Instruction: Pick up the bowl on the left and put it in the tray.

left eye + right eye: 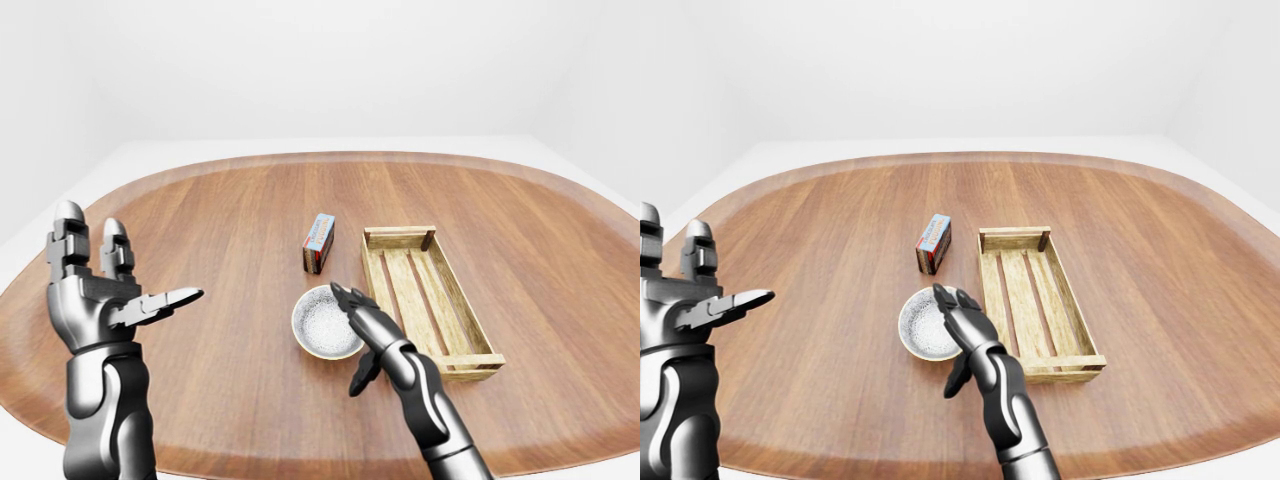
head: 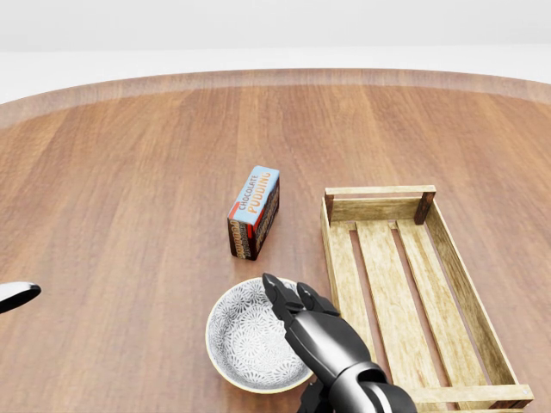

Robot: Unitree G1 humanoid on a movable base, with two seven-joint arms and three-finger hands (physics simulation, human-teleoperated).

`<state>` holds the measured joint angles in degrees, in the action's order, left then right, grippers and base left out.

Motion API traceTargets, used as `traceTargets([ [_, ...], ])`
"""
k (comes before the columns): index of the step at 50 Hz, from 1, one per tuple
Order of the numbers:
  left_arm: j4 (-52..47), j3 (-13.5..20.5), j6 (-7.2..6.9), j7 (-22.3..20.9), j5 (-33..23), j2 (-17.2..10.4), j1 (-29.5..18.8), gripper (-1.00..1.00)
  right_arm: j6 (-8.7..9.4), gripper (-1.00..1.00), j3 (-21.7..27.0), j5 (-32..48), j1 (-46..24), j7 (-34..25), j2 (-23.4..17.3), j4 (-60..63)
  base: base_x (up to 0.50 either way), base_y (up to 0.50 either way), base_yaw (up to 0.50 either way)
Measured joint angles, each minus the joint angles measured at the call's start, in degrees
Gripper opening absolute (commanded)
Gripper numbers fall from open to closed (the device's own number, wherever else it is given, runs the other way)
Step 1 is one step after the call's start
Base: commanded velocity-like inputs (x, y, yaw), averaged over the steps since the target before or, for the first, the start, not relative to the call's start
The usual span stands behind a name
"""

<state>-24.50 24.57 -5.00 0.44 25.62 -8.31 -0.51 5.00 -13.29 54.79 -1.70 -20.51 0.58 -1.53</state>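
Bowl (image 2: pixel 244 342) is being supported by the table (image 2: pixel 129 215), just left of the tray (image 2: pixel 392 284) and below the pudding box (image 2: pixel 255 211) in head view. Right hand (image 2: pixel 318 340) is being held open over its right rim, nothing gripped. Left hand (image 1: pixel 97 295) is being held up, open, empty, well apart.

Two three-finger robot hands, both spread open.
In the left-eye view, the left hand (image 1: pixel 92 305) stands upright at eight o'clock, thumb pointing toward three o'clock. The right hand (image 1: pixel 378 335) reaches in from five o'clock, fingers stretched toward eleven o'clock, thumb hanging below.
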Motion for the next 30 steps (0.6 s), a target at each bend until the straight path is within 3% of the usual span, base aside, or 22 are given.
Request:
traceTargets([
  [30, 0.3, 0.2, 0.0, 0.2, 0.3, -0.3, -0.3, 1.0, 0.0, 1.0, 0.5, 1.3, -5.0, -0.6, 1.4, -7.8, 0.0, 0.0, 0.0],
])
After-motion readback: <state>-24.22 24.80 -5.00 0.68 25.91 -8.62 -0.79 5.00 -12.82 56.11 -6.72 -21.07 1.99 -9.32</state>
